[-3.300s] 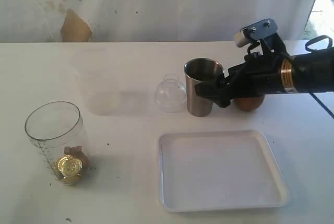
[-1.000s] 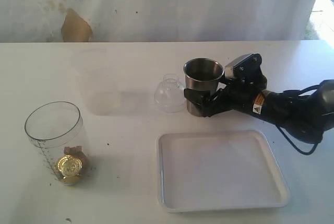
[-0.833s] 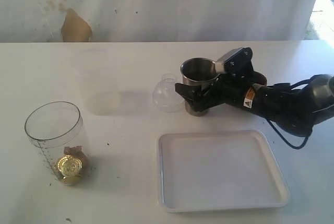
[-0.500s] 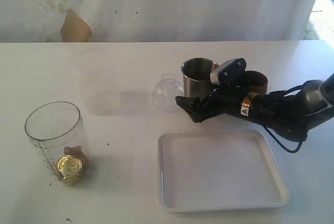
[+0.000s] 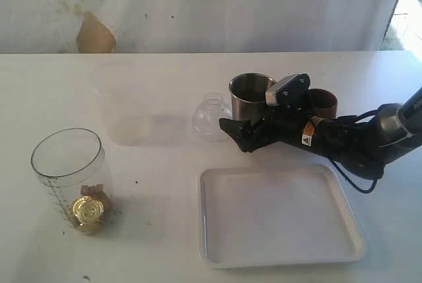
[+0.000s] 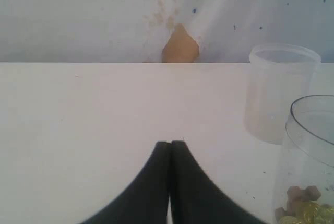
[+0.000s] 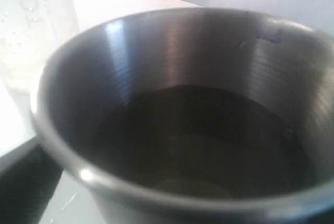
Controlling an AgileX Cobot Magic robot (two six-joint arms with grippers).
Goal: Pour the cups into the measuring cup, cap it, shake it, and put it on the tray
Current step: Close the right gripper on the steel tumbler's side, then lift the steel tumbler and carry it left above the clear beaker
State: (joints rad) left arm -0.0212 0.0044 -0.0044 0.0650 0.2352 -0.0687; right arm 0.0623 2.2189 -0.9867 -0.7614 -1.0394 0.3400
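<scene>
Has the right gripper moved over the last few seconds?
Yes. The right gripper has dropped toward the far rim of the tray and shifted left, now low in front of the steel tumbler.

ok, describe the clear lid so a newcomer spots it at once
Start at the white tray, the widest thing in view. Just beyond its far left corner stands a steel tumbler, and the lid sits close beside it on the left. It is the only small clear dome with a short neck on top, lower than the tumbler.
</scene>
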